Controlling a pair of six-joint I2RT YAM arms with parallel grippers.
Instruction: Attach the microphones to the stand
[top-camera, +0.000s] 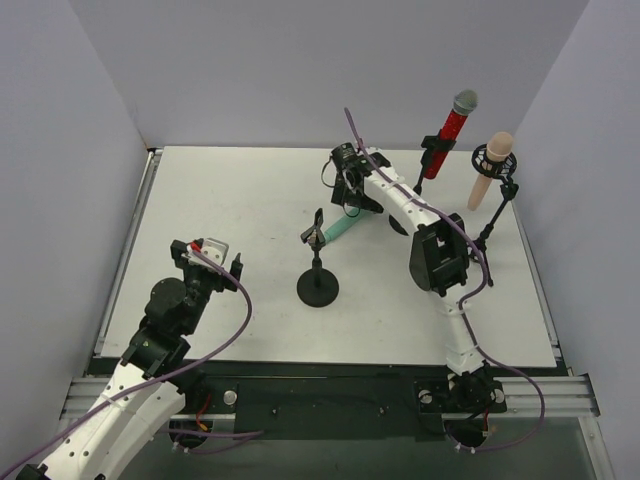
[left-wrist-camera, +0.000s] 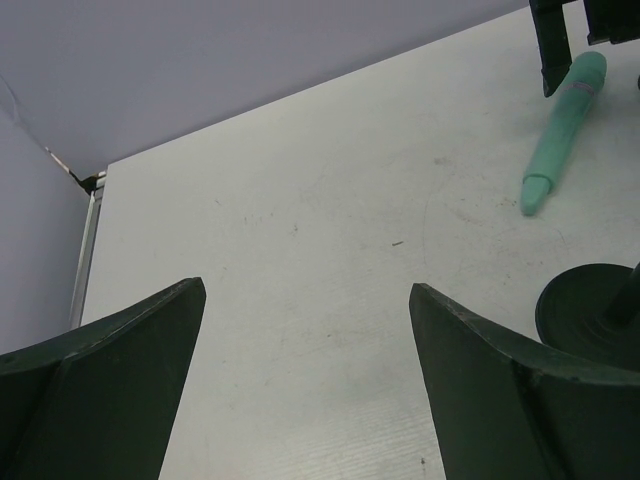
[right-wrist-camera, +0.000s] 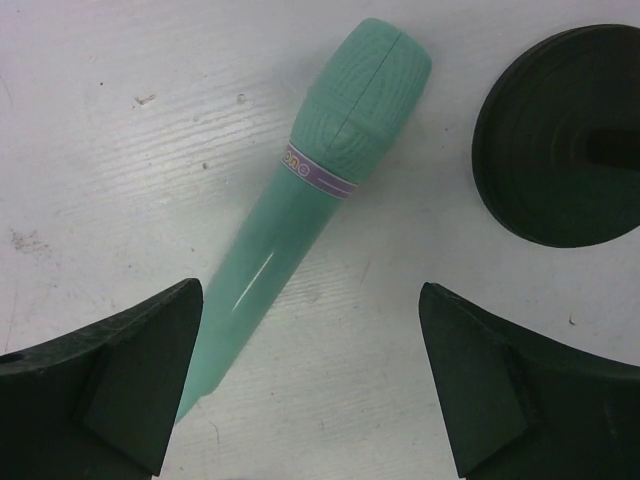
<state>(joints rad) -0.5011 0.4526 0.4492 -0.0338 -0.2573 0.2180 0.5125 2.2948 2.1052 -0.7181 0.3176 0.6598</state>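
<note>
Mint-green microphone (right-wrist-camera: 300, 220) lies on the worktop (top-camera: 250, 200) between the spread fingers of our right gripper (right-wrist-camera: 310, 300); red microphone (top-camera: 450, 130) and peach microphone (top-camera: 488, 175) stand upright far right; our left gripper (left-wrist-camera: 308, 290) holds its fingers apart.

Soft, even light falls from above, bright on the white table (top-camera: 230, 210), leaving only a faint shadow beside the stand base (top-camera: 318, 290). A thin glare streak runs along the mint-green microphone (right-wrist-camera: 270, 260). In the wrist views the dark fingers (right-wrist-camera: 120, 390) look slightly soft.
</note>
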